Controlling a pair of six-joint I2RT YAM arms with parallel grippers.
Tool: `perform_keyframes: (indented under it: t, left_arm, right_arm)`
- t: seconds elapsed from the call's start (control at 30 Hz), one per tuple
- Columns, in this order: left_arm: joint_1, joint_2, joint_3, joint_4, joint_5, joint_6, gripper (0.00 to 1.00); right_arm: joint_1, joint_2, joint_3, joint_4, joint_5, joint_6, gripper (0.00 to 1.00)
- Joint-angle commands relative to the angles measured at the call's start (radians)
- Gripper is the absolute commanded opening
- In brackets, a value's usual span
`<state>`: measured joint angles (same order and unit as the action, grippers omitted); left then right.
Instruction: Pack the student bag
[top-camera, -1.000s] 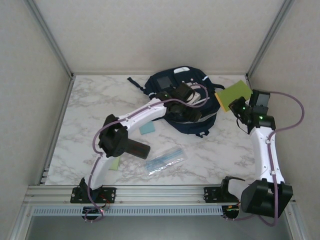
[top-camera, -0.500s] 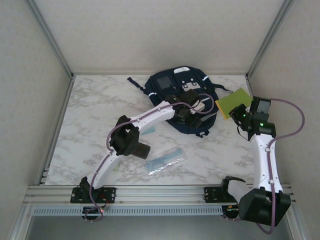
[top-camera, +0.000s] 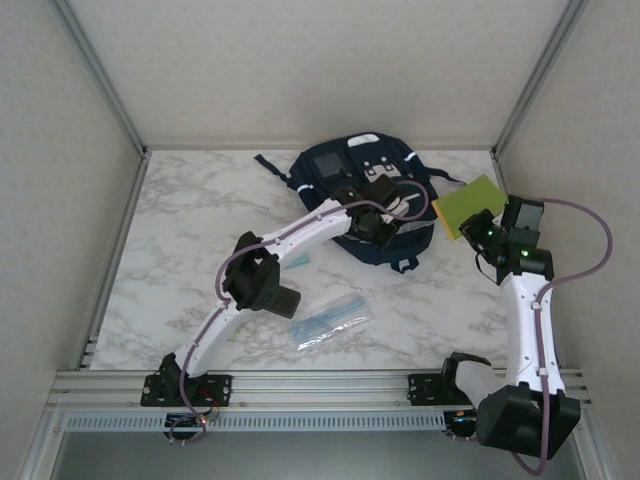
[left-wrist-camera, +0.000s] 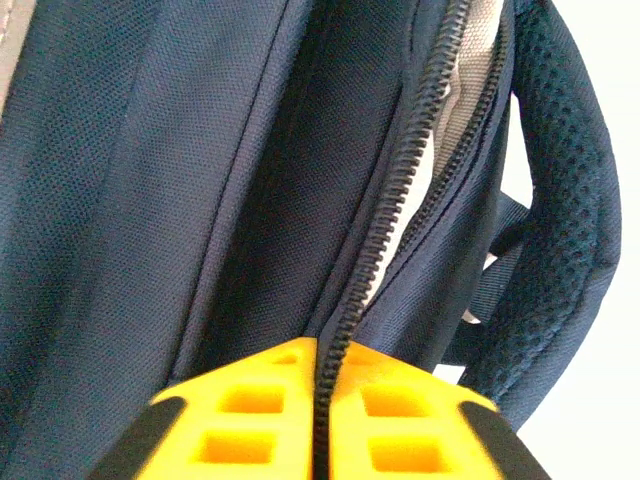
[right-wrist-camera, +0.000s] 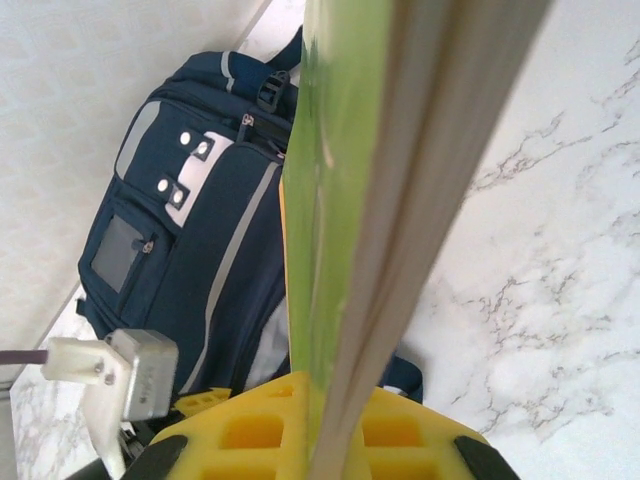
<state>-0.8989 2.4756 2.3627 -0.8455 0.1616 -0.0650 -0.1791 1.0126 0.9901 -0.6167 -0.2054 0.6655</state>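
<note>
The navy student bag (top-camera: 330, 175) lies at the back middle of the table, grey patch facing up; it also appears as the bag (right-wrist-camera: 190, 250) in the right wrist view. My left gripper (top-camera: 377, 208) sits on its right side, shut on the bag's zipper edge (left-wrist-camera: 400, 190), whose black teeth run between the yellow fingers (left-wrist-camera: 250, 420); the zip gapes open above, showing grey lining. My right gripper (top-camera: 484, 232) hovers right of the bag, shut on a thin green book (top-camera: 466, 203), seen edge-on as the book (right-wrist-camera: 350, 170).
A clear plastic pouch of pens (top-camera: 330, 320) lies in the front middle. A light blue pad (top-camera: 300, 257) shows under the left arm. Metal frame posts and walls close in the table on three sides.
The left gripper has shifted slightly down and right along the bag's edge. The right gripper with the green book has edged a little lower and closer to the bag.
</note>
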Motion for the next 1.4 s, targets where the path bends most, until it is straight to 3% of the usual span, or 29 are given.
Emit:
perform_keyframes:
  t: [0.0,0.27,0.5,0.6,0.87,1.0,1.17,1.37]
  left_arm:
    - [0.042,-0.038,0.042,0.005,0.056,-0.082,0.15]
    - [0.068,-0.008,0.043,0.001,0.098,-0.102,0.07]
    - [0.062,-0.001,0.038,0.000,0.246,-0.095,0.38]
    - [0.048,0.000,0.029,-0.007,0.273,-0.072,0.41]
    - [0.041,0.028,0.010,-0.018,0.203,-0.052,0.41]
    - [0.043,0.038,0.011,-0.017,0.155,-0.051,0.31]
    - [0.043,0.027,0.025,-0.010,0.115,-0.073,0.00]
    - [0.057,-0.035,0.077,-0.015,0.092,-0.160,0.00]
  right_arm:
    - [-0.006,-0.032,-0.015,0.007,-0.002,-0.020,0.00]
    - [-0.006,-0.035,-0.021,0.000,-0.006,-0.024,0.00]
    - [-0.005,-0.035,-0.024,0.008,-0.011,-0.020,0.00]
    - [-0.006,-0.035,-0.029,0.008,-0.008,-0.023,0.00]
    - [-0.006,-0.040,-0.030,0.003,-0.006,-0.030,0.00]
    - [-0.006,-0.043,-0.028,-0.001,-0.003,-0.032,0.00]
    - [-0.006,-0.046,-0.028,-0.003,-0.003,-0.033,0.00]
    - [-0.005,-0.049,-0.032,-0.005,0.007,-0.031,0.00]
